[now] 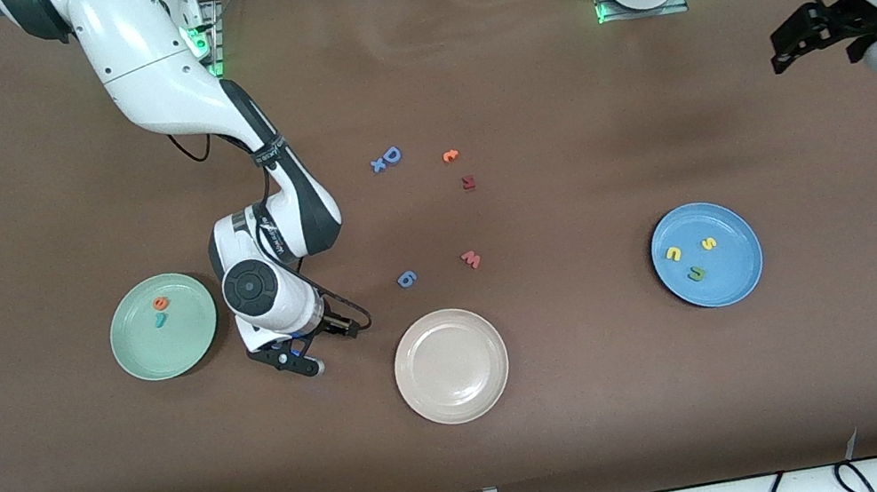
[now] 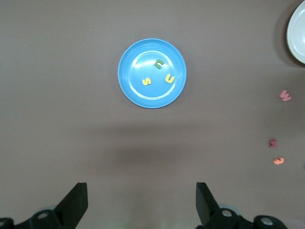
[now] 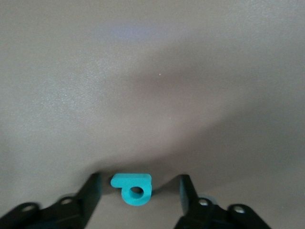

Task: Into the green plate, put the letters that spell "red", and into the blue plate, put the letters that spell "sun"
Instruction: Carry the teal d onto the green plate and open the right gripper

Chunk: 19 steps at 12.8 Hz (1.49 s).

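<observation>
The teal "d" [image 3: 135,188] lies flat on the table between the fingers of my right gripper [image 3: 139,182], with a gap on each side. In the front view that gripper [image 1: 287,361] is low over the table between the green plate [image 1: 150,351] and the beige-white plate, and it hides the "d". The green plate holds the orange "e" [image 1: 160,303] and the teal "r" [image 1: 160,319]. The blue plate [image 1: 737,274] holds the yellow "u" [image 1: 673,253], the yellow "s" [image 1: 708,243] and the green "n" [image 1: 696,273]. My left gripper [image 1: 784,45] waits open and empty, high over the left arm's end of the table.
A beige-white plate [image 1: 451,365] sits nearest the front camera. Loose letters lie mid-table: a blue "D" with an "x" [image 1: 387,158], an orange "c" [image 1: 450,156], a dark red letter [image 1: 468,182], a pinkish "w" [image 1: 471,259] and a blue "6" [image 1: 406,279].
</observation>
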Each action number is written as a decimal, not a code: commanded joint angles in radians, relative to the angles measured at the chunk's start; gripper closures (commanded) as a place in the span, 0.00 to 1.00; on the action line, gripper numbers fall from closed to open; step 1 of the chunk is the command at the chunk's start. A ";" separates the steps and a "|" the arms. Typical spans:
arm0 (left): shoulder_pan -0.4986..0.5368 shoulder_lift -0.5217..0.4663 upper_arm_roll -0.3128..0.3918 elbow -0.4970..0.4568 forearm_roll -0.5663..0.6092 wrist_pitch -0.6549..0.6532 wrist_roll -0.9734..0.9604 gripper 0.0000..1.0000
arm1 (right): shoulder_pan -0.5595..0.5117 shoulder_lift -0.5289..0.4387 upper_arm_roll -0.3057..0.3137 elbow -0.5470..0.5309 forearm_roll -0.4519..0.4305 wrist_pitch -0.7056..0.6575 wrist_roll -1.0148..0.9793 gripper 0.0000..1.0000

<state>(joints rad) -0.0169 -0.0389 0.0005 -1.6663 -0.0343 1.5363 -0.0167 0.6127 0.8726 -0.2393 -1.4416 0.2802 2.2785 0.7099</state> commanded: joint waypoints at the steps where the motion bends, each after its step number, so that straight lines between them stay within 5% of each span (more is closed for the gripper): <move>1: -0.023 0.043 0.024 0.034 0.031 0.001 0.026 0.00 | -0.001 0.023 -0.003 0.033 0.011 -0.002 -0.007 0.53; 5: -0.017 0.047 0.015 0.020 0.025 0.010 0.026 0.00 | -0.002 0.025 -0.003 0.033 0.010 -0.004 -0.010 0.72; 11: -0.020 0.047 0.010 0.030 0.022 -0.019 0.024 0.00 | -0.010 0.006 -0.026 0.052 0.002 -0.066 -0.052 0.74; 19: -0.020 0.036 -0.033 0.033 0.034 -0.044 0.015 0.00 | -0.005 -0.035 -0.236 0.073 -0.006 -0.397 -0.380 0.74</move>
<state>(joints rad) -0.0303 -0.0045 -0.0018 -1.6509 -0.0338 1.5127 -0.0036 0.6060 0.8518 -0.4258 -1.3656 0.2775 1.9515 0.4120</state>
